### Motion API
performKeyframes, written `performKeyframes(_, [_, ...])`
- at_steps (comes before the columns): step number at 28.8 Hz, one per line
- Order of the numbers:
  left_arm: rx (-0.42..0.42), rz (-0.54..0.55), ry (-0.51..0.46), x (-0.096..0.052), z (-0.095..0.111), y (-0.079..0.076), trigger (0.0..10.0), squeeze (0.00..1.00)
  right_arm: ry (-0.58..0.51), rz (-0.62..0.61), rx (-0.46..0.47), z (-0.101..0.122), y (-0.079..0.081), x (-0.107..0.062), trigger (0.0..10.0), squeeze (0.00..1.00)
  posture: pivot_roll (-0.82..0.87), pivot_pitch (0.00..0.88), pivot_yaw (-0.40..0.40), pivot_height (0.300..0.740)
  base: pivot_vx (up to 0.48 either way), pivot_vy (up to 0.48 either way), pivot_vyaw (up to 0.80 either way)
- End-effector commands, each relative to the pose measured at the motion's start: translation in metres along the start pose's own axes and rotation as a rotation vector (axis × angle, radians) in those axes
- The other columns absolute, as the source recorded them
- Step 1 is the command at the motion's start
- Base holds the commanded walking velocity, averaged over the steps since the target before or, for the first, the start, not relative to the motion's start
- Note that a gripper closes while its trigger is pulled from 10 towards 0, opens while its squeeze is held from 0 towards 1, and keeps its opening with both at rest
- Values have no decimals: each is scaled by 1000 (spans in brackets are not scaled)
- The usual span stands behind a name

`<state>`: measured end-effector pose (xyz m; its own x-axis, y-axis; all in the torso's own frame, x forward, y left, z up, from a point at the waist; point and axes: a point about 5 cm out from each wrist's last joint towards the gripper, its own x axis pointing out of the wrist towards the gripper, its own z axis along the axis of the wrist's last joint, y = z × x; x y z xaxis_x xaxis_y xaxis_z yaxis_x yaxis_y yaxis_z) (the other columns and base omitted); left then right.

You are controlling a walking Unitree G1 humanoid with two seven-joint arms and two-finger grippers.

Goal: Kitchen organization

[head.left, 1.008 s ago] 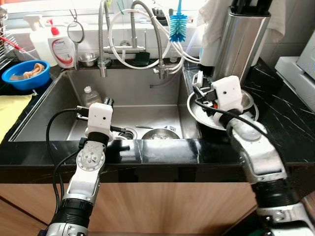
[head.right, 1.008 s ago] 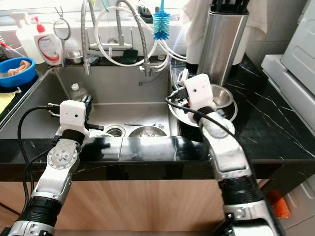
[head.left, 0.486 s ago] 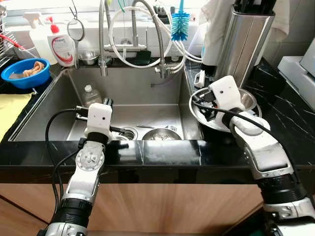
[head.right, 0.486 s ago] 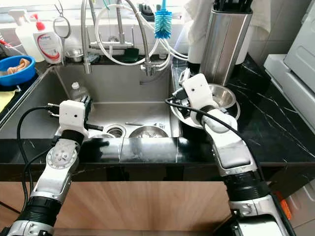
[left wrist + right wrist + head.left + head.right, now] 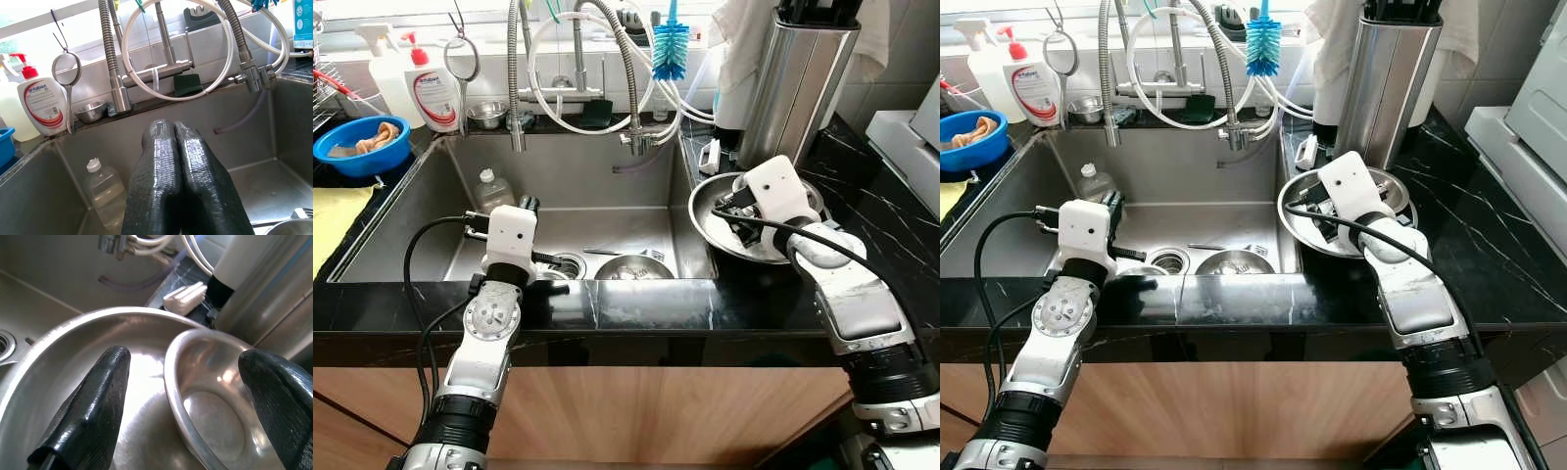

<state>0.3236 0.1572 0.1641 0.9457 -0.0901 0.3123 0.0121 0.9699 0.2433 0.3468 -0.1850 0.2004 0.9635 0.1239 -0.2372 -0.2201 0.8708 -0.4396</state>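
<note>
A wide steel bowl (image 5: 709,217) sits on the black counter just right of the sink. A smaller steel bowl (image 5: 210,417) rests inside it, on its far right side. My right gripper (image 5: 183,382) is open and low over the wide bowl. One finger (image 5: 93,406) is above the wide bowl's floor and the other finger (image 5: 276,391) is beyond the small bowl, so the small bowl's rim lies between them. My left gripper (image 5: 169,128) is shut and empty, held above the sink's front left. In the sink lie another steel bowl (image 5: 631,266) and a clear plastic bottle (image 5: 491,188).
A tall steel utensil holder (image 5: 793,83) stands right behind the bowls, with a white brush (image 5: 710,157) beside it. Faucet hoses (image 5: 626,88) hang over the sink. A blue bowl (image 5: 360,149), soap bottle (image 5: 433,93) and yellow cloth (image 5: 337,211) sit at the left.
My right wrist has swung to the right, away from the wide bowl's left rim, and its fingers now reach over the bowl's inside. The left arm has stayed put.
</note>
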Motion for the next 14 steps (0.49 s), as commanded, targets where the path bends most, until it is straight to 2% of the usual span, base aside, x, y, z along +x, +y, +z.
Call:
performKeyframes(1, [5, -5, -2, 1, 1, 1, 10000, 0, 13, -26, 12, 1, -7, -1, 10000, 0, -220, 0, 40, 731, 0, 0, 0])
performKeyframes(12, [3, -7, 4, 0, 0, 1, 10000, 0, 54, -8, 5, -6, -5, -1, 10000, 0, -218, 0, 39, 731, 0, 0, 0])
performKeyframes(14, [2, -7, 4, 0, 0, 1, 10000, 0, 51, -6, 12, -6, -4, -1, 0, 0, -217, 0, 40, 731, 0, 0, 0])
